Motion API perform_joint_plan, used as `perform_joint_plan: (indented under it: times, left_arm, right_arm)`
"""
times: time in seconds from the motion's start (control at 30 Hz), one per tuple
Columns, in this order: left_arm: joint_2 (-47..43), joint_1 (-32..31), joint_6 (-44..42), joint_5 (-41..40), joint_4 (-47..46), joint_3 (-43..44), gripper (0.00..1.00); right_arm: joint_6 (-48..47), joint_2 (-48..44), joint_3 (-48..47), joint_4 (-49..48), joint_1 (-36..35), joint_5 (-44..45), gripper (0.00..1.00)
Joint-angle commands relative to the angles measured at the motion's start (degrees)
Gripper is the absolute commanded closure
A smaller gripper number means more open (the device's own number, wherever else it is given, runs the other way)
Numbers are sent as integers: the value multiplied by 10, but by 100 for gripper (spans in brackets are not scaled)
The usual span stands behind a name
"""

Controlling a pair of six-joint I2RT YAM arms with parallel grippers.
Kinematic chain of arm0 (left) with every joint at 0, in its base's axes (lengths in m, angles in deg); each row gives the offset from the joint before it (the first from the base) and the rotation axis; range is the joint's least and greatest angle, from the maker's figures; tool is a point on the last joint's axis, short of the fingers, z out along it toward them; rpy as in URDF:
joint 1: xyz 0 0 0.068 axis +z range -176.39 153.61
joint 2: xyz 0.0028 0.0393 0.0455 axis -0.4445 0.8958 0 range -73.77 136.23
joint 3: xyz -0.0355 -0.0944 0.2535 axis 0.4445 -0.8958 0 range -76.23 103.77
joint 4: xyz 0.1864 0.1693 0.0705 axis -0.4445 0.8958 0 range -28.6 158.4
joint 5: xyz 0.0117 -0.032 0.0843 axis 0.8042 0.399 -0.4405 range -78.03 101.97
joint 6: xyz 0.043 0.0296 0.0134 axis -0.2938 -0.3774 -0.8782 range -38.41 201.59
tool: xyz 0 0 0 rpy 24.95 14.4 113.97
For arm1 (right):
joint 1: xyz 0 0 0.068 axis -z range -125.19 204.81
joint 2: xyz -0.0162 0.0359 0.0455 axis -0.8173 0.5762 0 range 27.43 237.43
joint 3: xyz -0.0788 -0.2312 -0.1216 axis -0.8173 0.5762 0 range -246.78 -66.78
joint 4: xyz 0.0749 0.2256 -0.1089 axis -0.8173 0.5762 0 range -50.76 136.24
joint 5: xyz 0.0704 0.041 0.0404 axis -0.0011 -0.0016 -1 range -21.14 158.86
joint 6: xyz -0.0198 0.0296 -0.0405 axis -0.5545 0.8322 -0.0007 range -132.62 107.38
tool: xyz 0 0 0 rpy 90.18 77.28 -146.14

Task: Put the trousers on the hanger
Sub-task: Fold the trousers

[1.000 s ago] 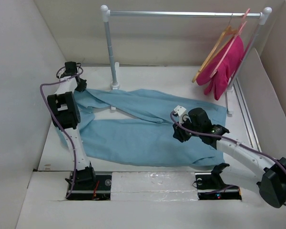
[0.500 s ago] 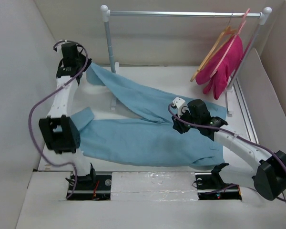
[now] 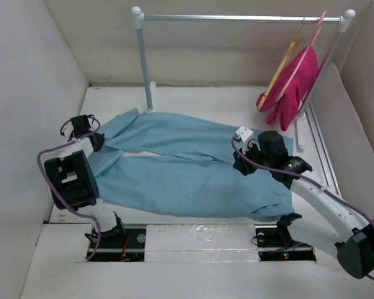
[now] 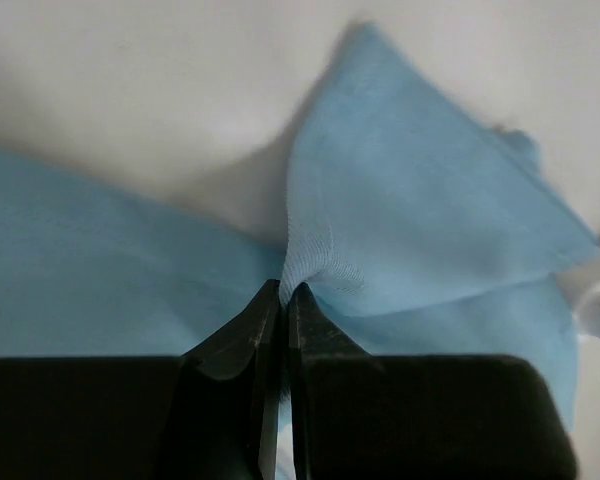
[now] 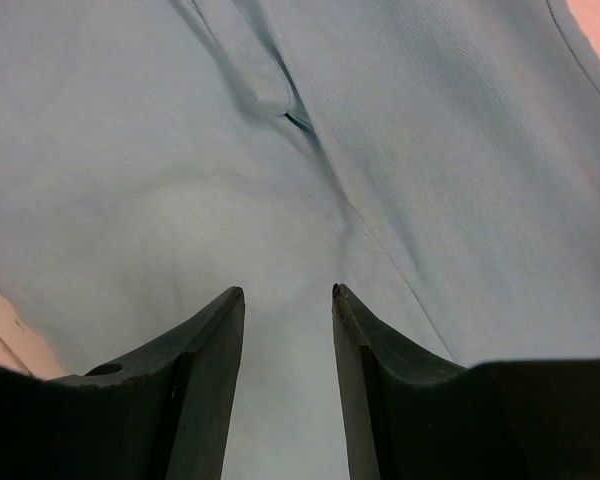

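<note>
Left arm has come down from its raised reach by the far-left wall to table level, and the leg it had lifted now lies flat; right arm sits slightly further right

Right gripper [image 5: 288, 300]: jaws spread, poised over the crotch seam near the waist end of the trousers [image 3: 174, 180]

Trousers lie spread on the table [image 3: 193, 99], waist to the right, both legs running left

Left gripper [image 4: 283, 293]: fingertips pressed together, pinching the hem of the far leg

At the back right, the hanger [image 3: 285, 59] hangs from the rail [image 3: 237, 18], just beside a pink garment [image 3: 294, 84]
</note>
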Motion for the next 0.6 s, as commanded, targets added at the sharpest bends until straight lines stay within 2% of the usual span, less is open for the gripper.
perform_joint_plan:
  times: [0.0, 0.1, 0.17, 0.2, 0.23, 0.27, 0.37, 0.43, 0.47, 0.5, 0.57]
  left_arm:
    - [-6, 33, 23, -1, -21, 1, 100]
    - [18, 46, 14, 17, -17, 8, 100]
    - [19, 46, -3, 16, 15, 27, 88]
    - [15, 46, -21, 17, 22, 40, 73]
    - [4, 46, -32, 16, 28, 45, 63]
    - [-21, 46, -54, 4, 30, 47, 47]
    - [-73, 20, -69, -60, 54, 66, 37]
    - [-92, -5, -91, -90, 45, 64, 37]
    - [-91, -52, -123, -120, 20, 60, 38]
    - [-91, -53, -123, -120, 20, 67, 38]
    - [-36, -72, -151, -130, 45, 103, 39]
  right_arm:
    - [-6, -29, 3, 28, 8, -13, 54]
    - [-3, -41, 2, 34, 8, -15, 52]
    - [1, -45, 5, 37, 8, -11, 50]
    - [1, -45, 6, 36, 8, -11, 49]
    - [1, -44, 8, 36, 8, -11, 48]
    - [4, -44, 12, 30, 8, -13, 47]
    - [8, -32, 18, 19, 8, -17, 47]
    - [8, -25, 22, 8, 8, -21, 62]
    - [7, -14, 22, 2, 8, -20, 90]
    - [7, -14, 22, 0, 8, -20, 100]
    - [2, -8, 25, -3, 8, -9, 100]
